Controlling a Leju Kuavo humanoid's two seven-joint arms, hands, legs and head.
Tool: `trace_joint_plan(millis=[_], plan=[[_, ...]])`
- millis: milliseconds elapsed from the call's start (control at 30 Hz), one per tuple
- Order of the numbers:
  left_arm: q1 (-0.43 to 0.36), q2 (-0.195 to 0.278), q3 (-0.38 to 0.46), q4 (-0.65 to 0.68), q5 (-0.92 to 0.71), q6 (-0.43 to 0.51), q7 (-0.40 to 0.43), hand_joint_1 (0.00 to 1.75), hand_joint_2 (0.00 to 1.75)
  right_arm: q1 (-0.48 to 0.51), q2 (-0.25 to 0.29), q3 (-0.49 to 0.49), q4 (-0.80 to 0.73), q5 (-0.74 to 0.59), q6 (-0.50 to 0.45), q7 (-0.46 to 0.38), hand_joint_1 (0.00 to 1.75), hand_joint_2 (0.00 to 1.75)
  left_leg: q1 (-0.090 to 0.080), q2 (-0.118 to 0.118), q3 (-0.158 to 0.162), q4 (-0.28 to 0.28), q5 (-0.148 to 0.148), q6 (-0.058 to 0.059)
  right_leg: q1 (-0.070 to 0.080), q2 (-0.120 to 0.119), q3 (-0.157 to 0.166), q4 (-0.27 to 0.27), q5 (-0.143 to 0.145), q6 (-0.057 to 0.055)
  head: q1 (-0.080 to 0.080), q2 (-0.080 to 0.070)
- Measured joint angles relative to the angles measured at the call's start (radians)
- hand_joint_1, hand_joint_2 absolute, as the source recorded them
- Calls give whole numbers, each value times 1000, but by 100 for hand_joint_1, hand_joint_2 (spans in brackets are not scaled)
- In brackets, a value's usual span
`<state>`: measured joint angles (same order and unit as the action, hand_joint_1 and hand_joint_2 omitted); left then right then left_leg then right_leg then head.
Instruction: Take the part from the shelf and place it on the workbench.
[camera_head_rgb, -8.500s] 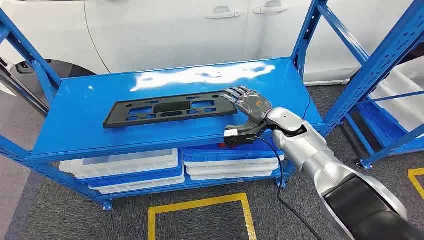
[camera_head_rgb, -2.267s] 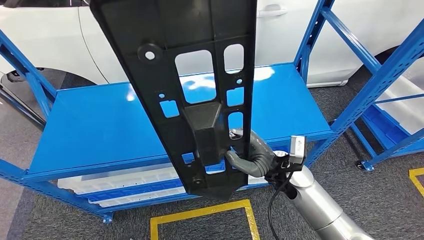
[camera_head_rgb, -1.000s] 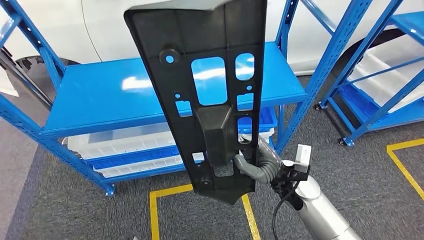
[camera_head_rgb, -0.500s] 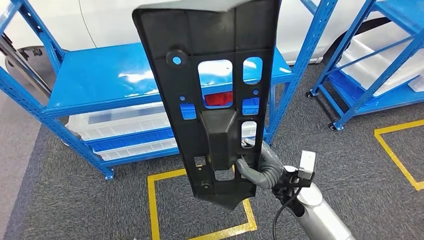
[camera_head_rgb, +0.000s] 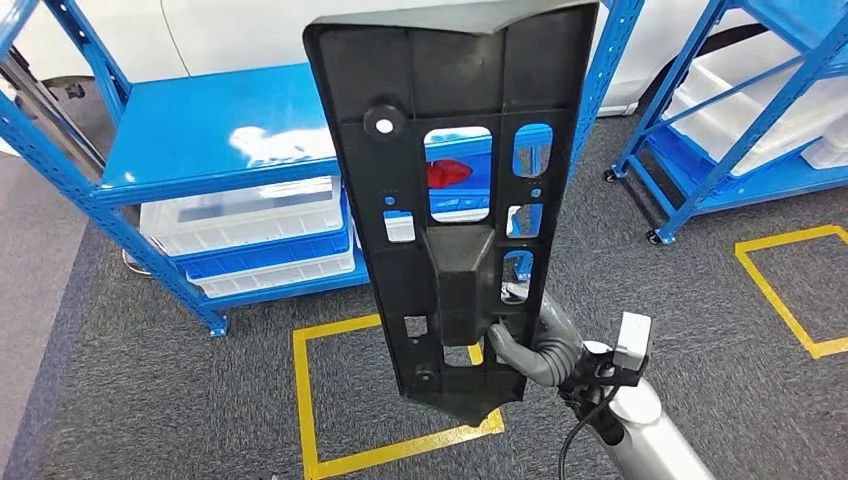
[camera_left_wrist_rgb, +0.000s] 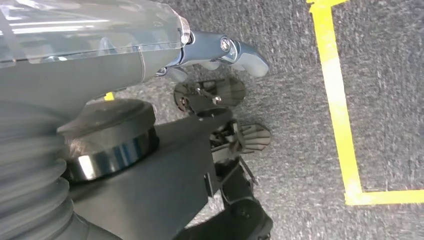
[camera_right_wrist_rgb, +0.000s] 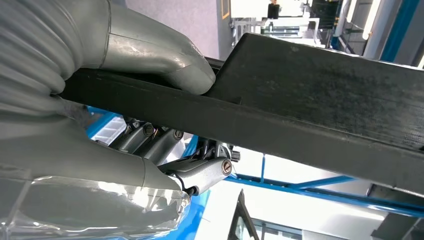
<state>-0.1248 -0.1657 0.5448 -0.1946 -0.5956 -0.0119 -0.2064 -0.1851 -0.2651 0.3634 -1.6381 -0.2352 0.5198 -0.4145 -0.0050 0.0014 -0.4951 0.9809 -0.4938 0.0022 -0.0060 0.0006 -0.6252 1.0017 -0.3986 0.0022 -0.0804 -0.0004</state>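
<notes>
The part (camera_head_rgb: 455, 190) is a long black plastic plate with cut-out openings. It stands upright, off the shelf (camera_head_rgb: 215, 130).

matt black plastic part (camera_head_rgb: 455, 190); glossy blue metal shelf (camera_head_rgb: 200, 130); rough grey carpet floor (camera_head_rgb: 150, 400).

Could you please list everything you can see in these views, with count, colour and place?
Part: one, black, held upright in front of the head camera.
Shelf: one, blue, behind the part, top deck bare.
Second shelf: one, blue, far right.
Bins: several, white and blue, on the shelf's lower level.
Car: one, white, behind the shelves.
Floor tape: yellow squares on grey carpet.
Right robot hand: grips the part's side edge.
Left robot hand: hangs over the floor.
</notes>
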Motion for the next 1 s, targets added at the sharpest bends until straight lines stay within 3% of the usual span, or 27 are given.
trace_joint_plan(millis=[67,100,200,233,267,300,367,433,533,600,700,733,767,800,833,900,967,1000], plan=[[0,-1,0,0,0,5,1,0,175,1,0,-3,0,-1,4,0,175,175,2,4,0,-15,11,12,-2,0,-9,10,-6,11,0,0],[0,-2,0,0,0,8,2,0,175,0,1,-5,1,-3,7,0,175,175,4,6,-1,-22,18,19,-2,0,-22,38,-27,14,0,0],[1,-3,0,0,-1,14,6,0,175,-2,7,-10,5,-13,18,-1,175,175,2,10,-11,-22,28,29,-2,1,-105,228,-123,23,0,0],[2,-3,0,0,-2,16,7,0,175,-1,8,-10,8,-16,20,-1,175,175,1,11,-15,-18,29,30,-3,0,-125,277,-137,25,0,0],[3,-3,0,0,-2,17,7,0,175,-1,9,-11,10,-16,21,-1,175,175,1,11,-18,-14,29,30,-4,0,-126,290,-132,27,0,0],[3,-4,0,0,-2,18,7,0,175,-1,9,-12,12,-17,22,-1,175,175,1,11,-21,-9,28,29,-6,0,-107,261,-110,27,0,0],[3,-4,0,0,-2,18,8,0,175,-3,9,-15,14,-18,22,-1,175,175,0,11,-24,2,23,24,-7,-6,-32,129,-55,25,0,0],[3,-4,0,0,-5,19,9,0,175,-6,9,-17,15,-24,24,1,175,175,-4,13,-30,14,16,16,-3,-14,15,36,-34,14,0,0],[3,-4,0,0,-14,23,15,0,175,-5,9,-20,16,-39,27,3,175,175,-5,24,-36,20,10,2,0,-5,14,21,-33,-6,0,0],[2,-5,-1,0,-18,24,20,0,175,-4,8,-24,16,-45,28,4,175,175,-2,22,-49,54,-17,-8,-3,5,14,15,-28,-18,0,0],[1,-5,-2,0,-22,26,25,0,175,0,6,-29,17,-49,35,6,175,175,4,9,-128,234,-113,-19,-3,20,11,13,-22,-28,0,0],[2,-4,-3,0,-23,27,26,0,175,2,6,-30,18,-49,39,7,175,175,5,9,-152,289,-131,-21,-3,27,9,13,-21,-28,0,0],[3,-4,-3,0,-24,28,27,0,175,4,6,-31,18,-49,42,7,175,175,6,8,-162,312,-130,-21,-2,35,7,15,-20,-27,0,0],[3,-4,-3,0,-25,28,27,0,175,6,6,-32,18,-49,44,8,175,175,7,7,-152,293,-109,-19,-2,43,6,16,-18,-26,0,0],[3,-4,-3,0,-26,29,27,0,175,7,6,-33,18,-50,45,8,175,175,7,2,-125,239,-75,-16,-2,52,5,18,-17,-24,0,0],[4,-4,-3,0,-26,33,27,0,175,7,6,-35,18,-52,44,9,175,175,9,-34,-58,98,-17,-9,-2,69,3,22,-14,-19,0,0],[6,-3,-3,0,-25,37,29,0,175,8,6,-39,18,-55,43,11,175,175,7,-62,-29,31,-1,-2,-4,85,-5,22,-7,-7,0,0],[8,-3,-3,0,-25,39,31,0,175,12,6,-42,18,-56,42,11,175,175,5,-60,-28,26,1,1,-5,94,-8,20,-2,1,0,0]])
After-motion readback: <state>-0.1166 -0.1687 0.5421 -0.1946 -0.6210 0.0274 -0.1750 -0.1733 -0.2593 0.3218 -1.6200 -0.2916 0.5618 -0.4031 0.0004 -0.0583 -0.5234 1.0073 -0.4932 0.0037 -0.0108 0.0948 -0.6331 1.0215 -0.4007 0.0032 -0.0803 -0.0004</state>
